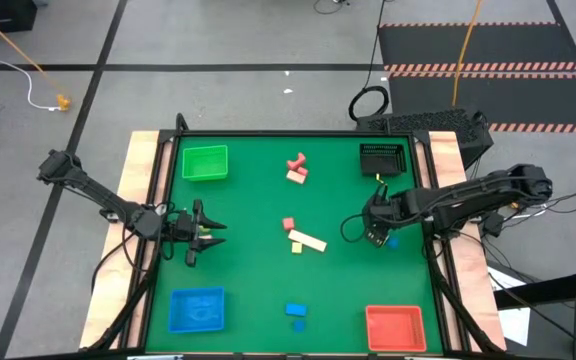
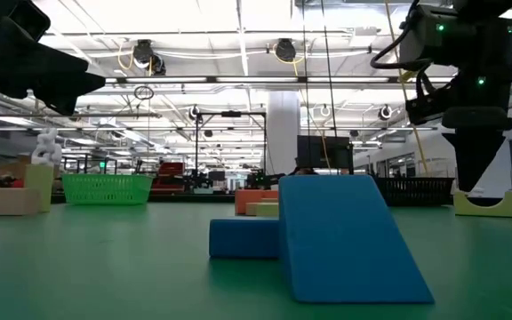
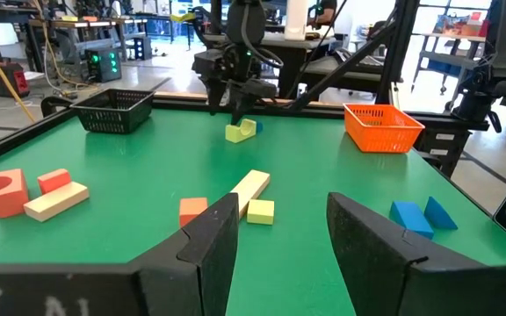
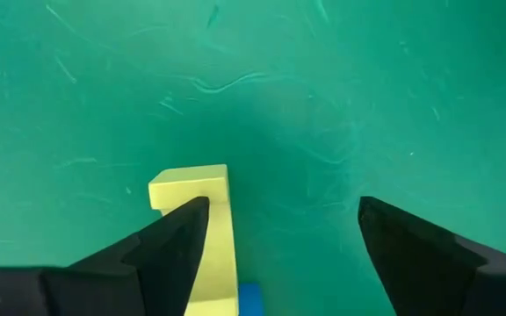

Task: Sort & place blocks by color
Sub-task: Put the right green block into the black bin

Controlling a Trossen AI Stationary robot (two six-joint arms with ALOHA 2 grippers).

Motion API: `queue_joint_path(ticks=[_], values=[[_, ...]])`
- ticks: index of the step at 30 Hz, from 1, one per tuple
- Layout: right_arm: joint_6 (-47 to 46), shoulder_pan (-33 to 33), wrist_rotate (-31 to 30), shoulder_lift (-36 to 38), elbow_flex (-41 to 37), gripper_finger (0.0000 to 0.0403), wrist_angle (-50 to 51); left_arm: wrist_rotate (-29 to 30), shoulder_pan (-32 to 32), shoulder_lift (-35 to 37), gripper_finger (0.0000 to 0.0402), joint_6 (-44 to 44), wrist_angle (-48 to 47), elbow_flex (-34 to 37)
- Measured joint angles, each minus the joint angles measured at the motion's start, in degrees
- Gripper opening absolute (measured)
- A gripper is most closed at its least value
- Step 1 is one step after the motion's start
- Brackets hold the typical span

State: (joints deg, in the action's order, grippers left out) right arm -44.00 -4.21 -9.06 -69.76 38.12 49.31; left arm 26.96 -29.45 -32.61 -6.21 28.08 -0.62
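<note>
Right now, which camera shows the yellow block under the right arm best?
The right wrist view: the yellow block shows close up, lying between open jaws. The left wrist view shows it small and far; the high view hides it; the low view catches it at the right edge.

— What do we have at the corners of the green-topped table (image 1: 258, 290)?

— We see four square baskets. A green mesh plastic basket (image 1: 205, 162) sits at one far corner and a black mesh plastic basket (image 1: 382, 159) at the other. At the near corners we find a blue plastic basket (image 1: 196, 309) and a red-orange plastic basket (image 1: 395, 328).

— And beyond the table?

— We notice a grey floor with black lines, a white cable (image 1: 13, 75), an orange cable (image 1: 465, 45) and a black striped floor mat (image 1: 488, 50). From table height we see ceiling lights and shelving in the room behind.
</note>
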Motion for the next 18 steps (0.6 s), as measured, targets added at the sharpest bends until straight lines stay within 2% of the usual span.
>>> queue_joint_path(ticks=[2,7,18], values=[[-0.34,0.01,0.86,0.8,-0.04,0.0304,0.27,0.0,0.0,0.01,0.0177,-0.01,0.0,0.02],[-3.46,-0.04,8.15,3.3,-0.32,0.031,0.52,0.0,0.0,0.01,0.0177,-0.01,0.02,0.0],[-4.38,-3.1,7.91,3.28,-0.4,0.0311,-3.62,0.0,0.0,-0.01,0.0177,-0.01,0.0,0.0]])
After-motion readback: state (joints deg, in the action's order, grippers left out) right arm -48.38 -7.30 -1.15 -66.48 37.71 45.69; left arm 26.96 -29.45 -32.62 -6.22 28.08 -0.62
